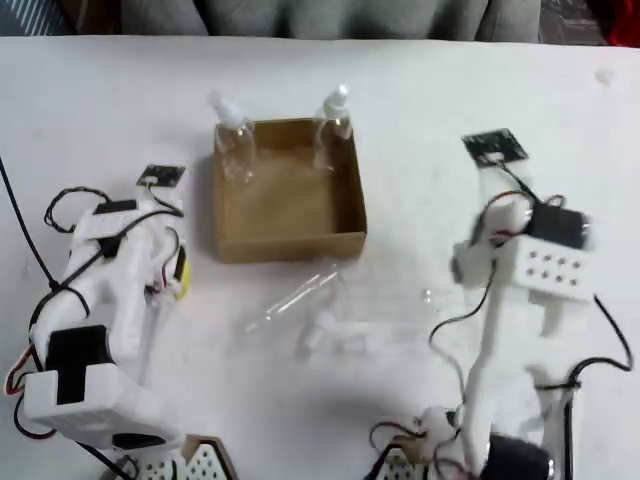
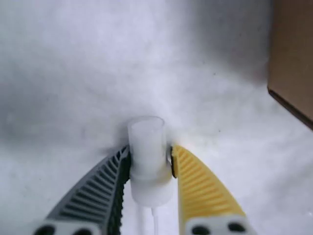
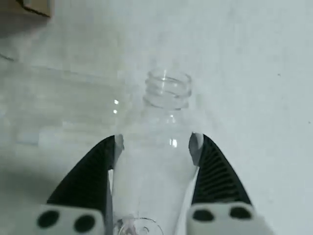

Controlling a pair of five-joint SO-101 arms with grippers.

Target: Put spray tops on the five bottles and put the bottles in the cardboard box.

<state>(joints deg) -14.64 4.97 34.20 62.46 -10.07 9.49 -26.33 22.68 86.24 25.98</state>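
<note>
Cardboard box (image 1: 290, 235) on worktop (image 1: 480, 90), ahead of and between arms. Worktop stretches wide beyond box and to both sides. Two capped bottles (image 1: 235, 145) stand at box's far corners. Left gripper (image 2: 149, 159) clamped on spray top (image 2: 145, 134), box corner near. Right gripper (image 3: 156, 144) clamped on uncapped bottle (image 3: 167, 88), neck past fingertips. Loose clear parts (image 1: 320, 320) between arms.

The spray top (image 2: 146, 166) clamped in my left gripper (image 2: 149, 152) has its thin tube (image 2: 155, 223) cut off by the picture's edge. The bottle (image 3: 164, 122) held in my right gripper (image 3: 157, 138) loses its base the same way. At six o'clock from the box (image 1: 290, 243), clear pieces (image 1: 320, 315) blur together; I cannot count them.
</note>
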